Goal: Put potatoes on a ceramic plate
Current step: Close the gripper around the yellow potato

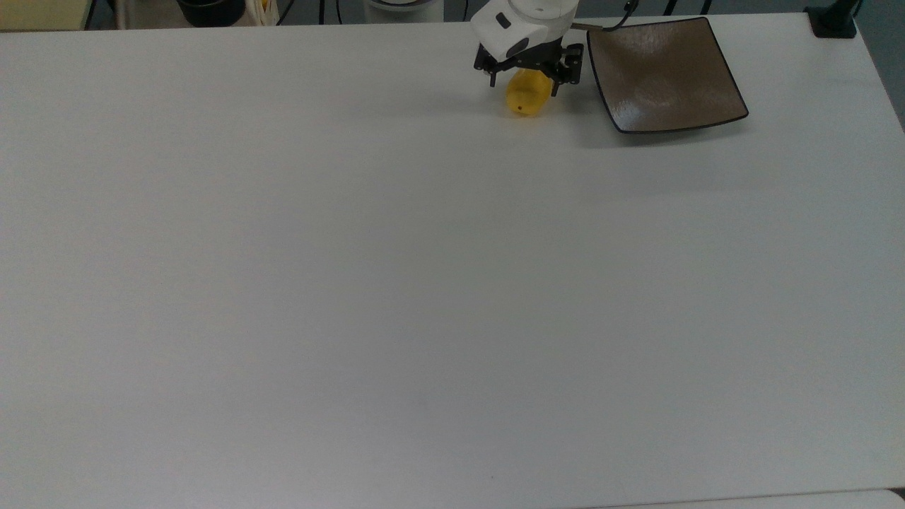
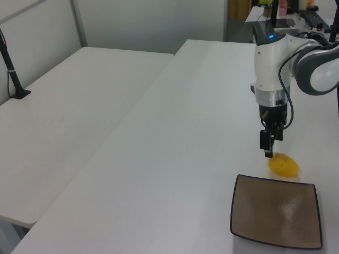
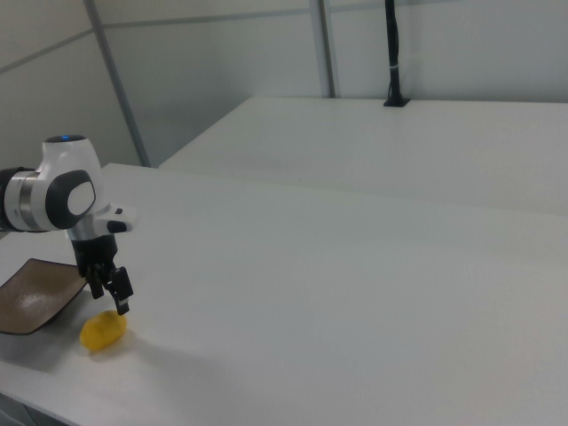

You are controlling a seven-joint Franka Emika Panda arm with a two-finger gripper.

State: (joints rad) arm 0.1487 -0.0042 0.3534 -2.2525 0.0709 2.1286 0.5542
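Note:
A bright yellow potato [image 1: 527, 99] lies on the white table [image 1: 424, 283], just to the top view's left of the square glossy brown ceramic plate [image 1: 664, 74]. My gripper [image 1: 524, 83] hangs directly over the potato, open, one finger on each side of it in the top view. In the left view the gripper [image 2: 270, 148] has its tips just above the potato [image 2: 284, 165], with the plate [image 2: 276, 211] nearer the camera. The right view has the gripper [image 3: 110, 296] a little above the potato [image 3: 103, 331] and the plate [image 3: 34, 296] at the right view's left.
A black clamp post [image 1: 834, 20] stands at the table's far corner on the top view's right. A dark container [image 1: 211, 10] sits beyond the back edge. A second white table [image 2: 69, 121] adjoins, carrying a black pole [image 2: 10, 69].

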